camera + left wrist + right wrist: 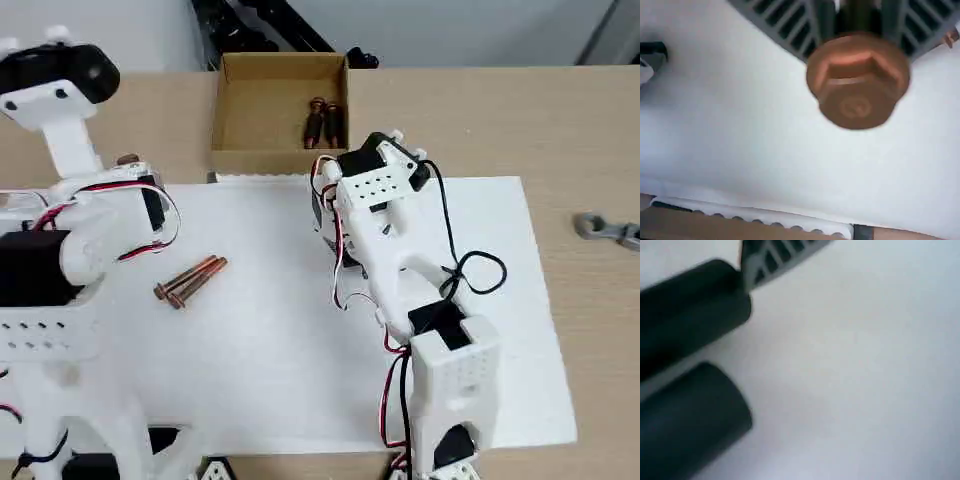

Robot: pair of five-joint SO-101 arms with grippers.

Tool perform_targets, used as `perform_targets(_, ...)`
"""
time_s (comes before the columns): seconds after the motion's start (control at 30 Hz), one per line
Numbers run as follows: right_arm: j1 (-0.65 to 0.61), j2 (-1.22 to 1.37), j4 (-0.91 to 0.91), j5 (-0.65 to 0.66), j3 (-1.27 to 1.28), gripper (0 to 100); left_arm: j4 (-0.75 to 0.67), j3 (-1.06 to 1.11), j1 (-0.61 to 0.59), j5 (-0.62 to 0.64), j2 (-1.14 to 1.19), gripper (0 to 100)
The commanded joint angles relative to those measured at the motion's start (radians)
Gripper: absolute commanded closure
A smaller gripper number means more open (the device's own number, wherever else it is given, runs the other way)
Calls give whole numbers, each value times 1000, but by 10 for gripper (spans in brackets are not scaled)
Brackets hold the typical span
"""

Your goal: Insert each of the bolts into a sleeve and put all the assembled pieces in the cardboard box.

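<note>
2 copper bolts point(190, 281) side by side on white sheet point(300, 380); 2 assembled pieces point(324, 122) inside cardboard box point(240, 110)

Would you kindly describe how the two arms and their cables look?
The left arm and right arm are white plastic shells around black motors, with dotted hole patterns and looping red, black and white cables. The left gripper has dark ribbed fingers.

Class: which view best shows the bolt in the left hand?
Left wrist view: the bolt sits close up, hex head facing the camera. The high view catches just its head; the right wrist view faces black sleeves.
</note>
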Motion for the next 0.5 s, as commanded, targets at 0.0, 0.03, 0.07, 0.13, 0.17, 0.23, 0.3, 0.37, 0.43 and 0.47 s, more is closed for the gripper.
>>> perform_targets(0.0,1,36,-22,-11,-25,808,-2,-4,3,-29,-34,995)
perform_targets(0.03,1,48,-30,-9,-25,808,-2,-4,3,-29,-35,995)
perform_targets(0.07,1,58,-38,-9,-25,808,-2,-4,3,-29,-35,995)
perform_targets(0.13,1,67,-54,-9,-25,808,-2,-4,3,-29,-35,995)
perform_targets(0.17,1,68,-61,-9,-25,808,-2,-4,3,-29,-35,995)
perform_targets(0.23,1,74,-76,-9,-25,808,-2,-4,3,-29,-35,995)
perform_targets(0.3,2,74,-82,-9,-23,808,-2,-4,3,-29,-35,995)
perform_targets(0.37,2,74,-82,-9,-23,808,-2,-4,3,-29,-35,995)
perform_targets(0.43,7,74,-82,-9,-21,808,-2,-4,3,-29,-35,995)
perform_targets(0.47,15,76,-82,-9,-20,808,0,-4,3,-29,-35,995)
